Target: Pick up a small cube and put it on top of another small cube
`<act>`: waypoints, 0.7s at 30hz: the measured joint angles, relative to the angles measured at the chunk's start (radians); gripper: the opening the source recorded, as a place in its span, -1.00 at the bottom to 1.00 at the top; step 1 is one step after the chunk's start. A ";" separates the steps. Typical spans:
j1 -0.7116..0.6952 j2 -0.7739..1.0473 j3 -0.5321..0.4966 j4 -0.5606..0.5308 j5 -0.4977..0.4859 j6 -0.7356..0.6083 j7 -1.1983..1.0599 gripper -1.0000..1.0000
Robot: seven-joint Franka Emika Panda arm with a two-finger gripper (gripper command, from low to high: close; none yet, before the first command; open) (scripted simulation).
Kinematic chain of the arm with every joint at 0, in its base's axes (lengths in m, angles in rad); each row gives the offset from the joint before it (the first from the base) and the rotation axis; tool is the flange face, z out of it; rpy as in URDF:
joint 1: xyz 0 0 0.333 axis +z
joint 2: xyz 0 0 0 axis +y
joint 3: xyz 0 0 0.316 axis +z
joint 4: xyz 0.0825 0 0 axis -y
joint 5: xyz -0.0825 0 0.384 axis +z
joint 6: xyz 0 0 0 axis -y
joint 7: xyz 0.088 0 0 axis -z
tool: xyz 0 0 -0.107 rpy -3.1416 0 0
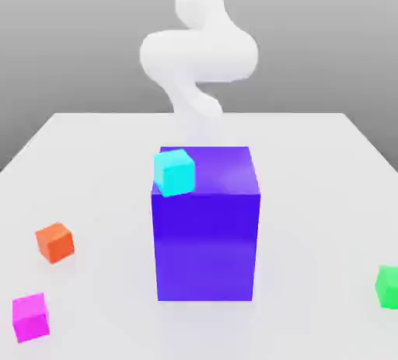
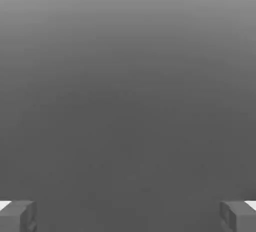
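The small magenta cube (image 1: 30, 316) lies on the white table (image 1: 311, 164) at the front of the exterior view's left. Far across from it, at the right edge of that view, sits the small green cube (image 1: 387, 286). My white arm (image 1: 198, 59) rises at the back, behind the big block and well away from both cubes. In the hand view my gripper (image 2: 128, 217) is open: its two grey fingertips (image 2: 17, 216) stand wide apart with nothing between them, and only a plain grey background lies ahead.
A tall blue-violet block (image 1: 207, 234) stands mid-table with a cyan cube (image 1: 174, 171) on its top, at the left corner. An orange cube (image 1: 55, 242) rests on the table just behind the magenta one.
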 joint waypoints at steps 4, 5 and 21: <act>-0.063 0.151 -0.010 -0.009 -0.007 0.052 0.089 0.00; -0.077 0.187 -0.014 -0.011 -0.009 0.064 0.111 0.00; -0.280 0.768 -0.115 -0.044 0.020 0.263 0.413 0.00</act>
